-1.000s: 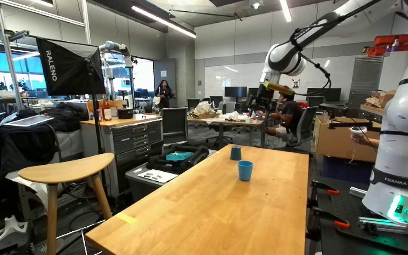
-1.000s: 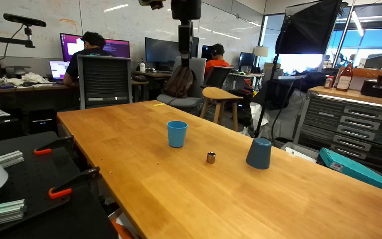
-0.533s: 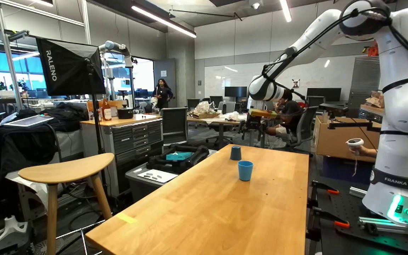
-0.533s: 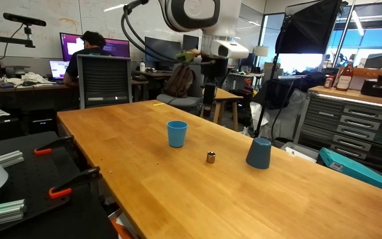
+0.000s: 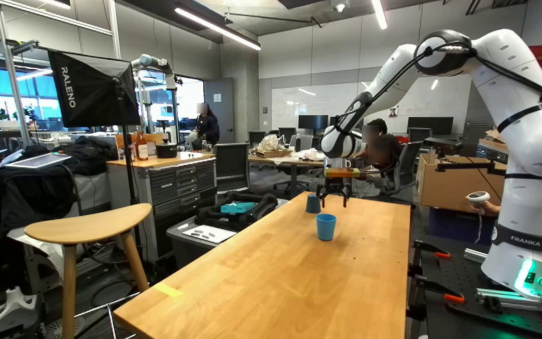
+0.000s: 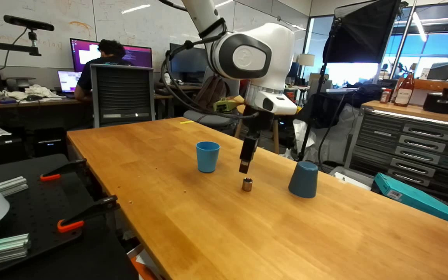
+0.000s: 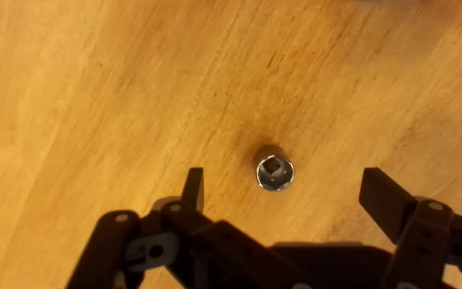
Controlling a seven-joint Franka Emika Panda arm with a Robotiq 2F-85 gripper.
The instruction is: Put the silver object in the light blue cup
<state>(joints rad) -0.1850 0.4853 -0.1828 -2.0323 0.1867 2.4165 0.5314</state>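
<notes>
Lower in both exterior views than half a second ago, the gripper (image 5: pixel 334 203) has come down over the table (image 6: pixel 224 233) together with its white arm (image 5: pixel 395 87). Its two black fingers (image 7: pixel 387 206) stand wide apart, facing one another across a broad gap. Within that gap the wrist view shows the silver object (image 7: pixel 275 173), slightly nearer the finger on that picture's left. It stands upright on the table, bright open end up, with a square hole down inside. In an exterior view the fingers are just above it and not touching it.

Farther out, the silver object stands between the light blue cup (image 6: pixel 207 157), upright with its mouth up, and the dark blue cup (image 6: pixel 304 181), turned over so its closed base is on top. Both cups are apart from it, and all three rest where they did earlier. A strip of yellow tape (image 5: pixel 168 289) lies on the table near one corner. Clamps (image 6: pixel 70 226) with orange ends sit at the edge beside the arm's base (image 5: pixel 508 259), and past the opposite edge stands a wooden stool (image 5: pixel 90 223). Farther back, a black softbox (image 5: pixel 93 92) is raised on a stand (image 5: pixel 130 179).
</notes>
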